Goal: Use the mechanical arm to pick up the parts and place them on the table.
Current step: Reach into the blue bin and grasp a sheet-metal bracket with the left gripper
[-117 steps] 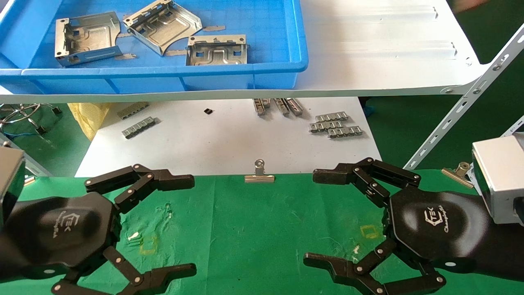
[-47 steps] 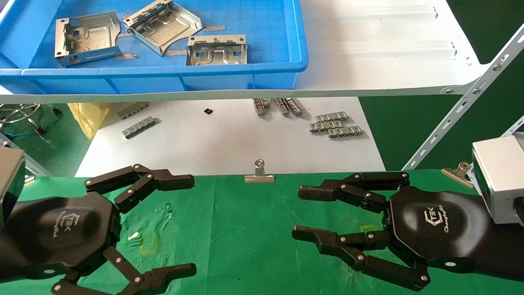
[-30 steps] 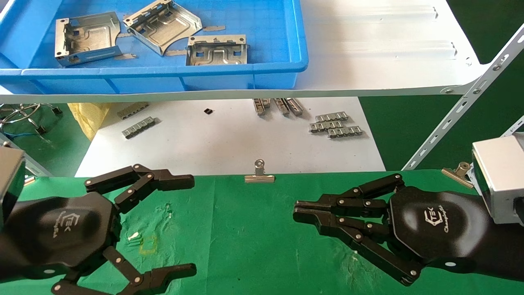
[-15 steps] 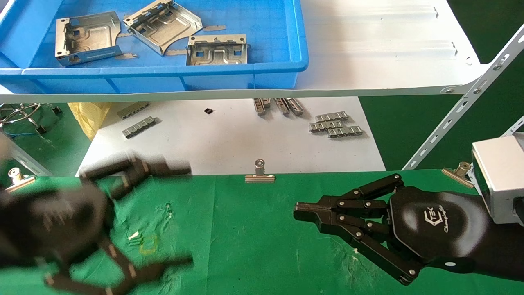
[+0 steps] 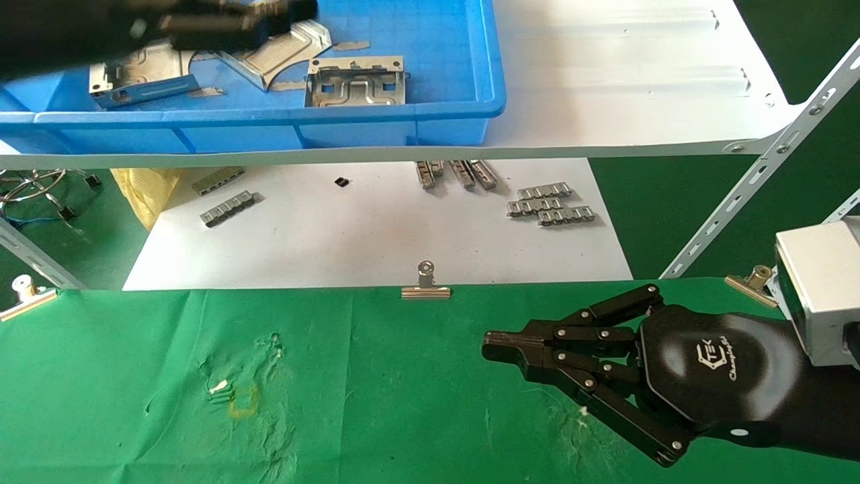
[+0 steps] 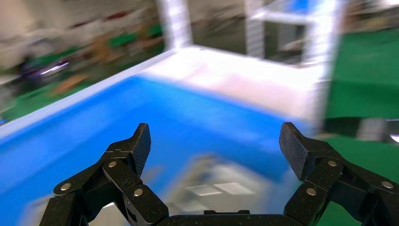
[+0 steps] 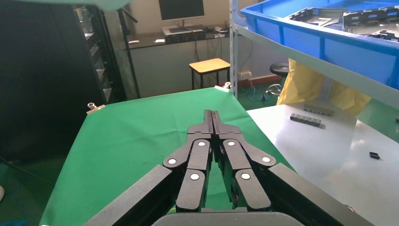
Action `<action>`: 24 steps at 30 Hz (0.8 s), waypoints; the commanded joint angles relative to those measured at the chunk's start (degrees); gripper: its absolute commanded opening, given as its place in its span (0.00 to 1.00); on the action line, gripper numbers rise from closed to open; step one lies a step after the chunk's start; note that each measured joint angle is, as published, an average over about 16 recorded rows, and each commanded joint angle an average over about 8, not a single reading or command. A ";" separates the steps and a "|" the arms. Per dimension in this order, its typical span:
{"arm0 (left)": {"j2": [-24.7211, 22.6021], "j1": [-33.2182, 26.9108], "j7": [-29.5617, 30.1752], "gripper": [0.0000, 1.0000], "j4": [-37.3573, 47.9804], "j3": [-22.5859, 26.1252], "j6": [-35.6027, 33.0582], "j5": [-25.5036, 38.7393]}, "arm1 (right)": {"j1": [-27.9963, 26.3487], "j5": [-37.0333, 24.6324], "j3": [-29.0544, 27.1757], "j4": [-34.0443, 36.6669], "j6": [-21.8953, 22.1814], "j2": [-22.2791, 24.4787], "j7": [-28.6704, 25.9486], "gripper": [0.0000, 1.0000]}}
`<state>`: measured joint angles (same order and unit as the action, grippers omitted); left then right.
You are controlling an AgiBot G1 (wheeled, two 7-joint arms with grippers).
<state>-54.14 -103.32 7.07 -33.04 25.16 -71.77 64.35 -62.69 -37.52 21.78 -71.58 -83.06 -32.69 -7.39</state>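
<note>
Blue plastic bin (image 5: 430, 107) holding three shiny stamped sheet-metal brackets (image 5: 356, 82), left black two-fingered gripper (image 6: 214, 146) hovering above it with fingers spread wide, right black two-fingered gripper (image 5: 494, 346) resting over green cloth table's (image 5: 376, 403) right edge, fingers pinched together empty.

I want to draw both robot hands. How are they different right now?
The left gripper has its fingers spread open; the right gripper has them pressed shut. The left is up over the blue bin; the right is well above the green table. Both are black and hold nothing.
</note>
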 commanded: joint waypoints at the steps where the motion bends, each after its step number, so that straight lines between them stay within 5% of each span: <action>1: -2.87 -4.61 -1.52 1.00 6.62 1.69 4.12 4.40 | 0.00 0.00 0.00 0.00 0.00 0.00 0.00 0.12; 5: -7.48 -8.85 -3.56 1.00 15.23 4.34 11.20 9.74 | 0.00 0.00 0.00 0.00 0.00 0.00 0.00 0.62; 8: -10.13 -11.07 -4.53 0.69 20.39 6.07 15.19 12.78 | 0.00 0.00 0.00 0.00 0.00 0.00 0.00 0.98; 13: -12.76 -13.67 -5.54 0.06 26.14 7.75 19.24 15.62 | 0.00 0.00 0.00 0.00 0.00 0.00 0.00 1.00; 14: -13.04 -14.03 -5.65 0.00 26.89 7.89 19.63 15.86 | 0.00 0.00 0.00 0.00 0.00 0.00 0.00 1.00; 24: -13.92 -15.87 -6.19 0.00 31.11 8.41 19.83 16.66 | 0.00 0.00 0.01 0.00 0.00 0.00 0.00 1.00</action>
<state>-67.88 -119.15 0.92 -2.13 33.47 -51.90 80.87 -62.69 -37.52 21.78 -71.58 -83.06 -32.69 -7.39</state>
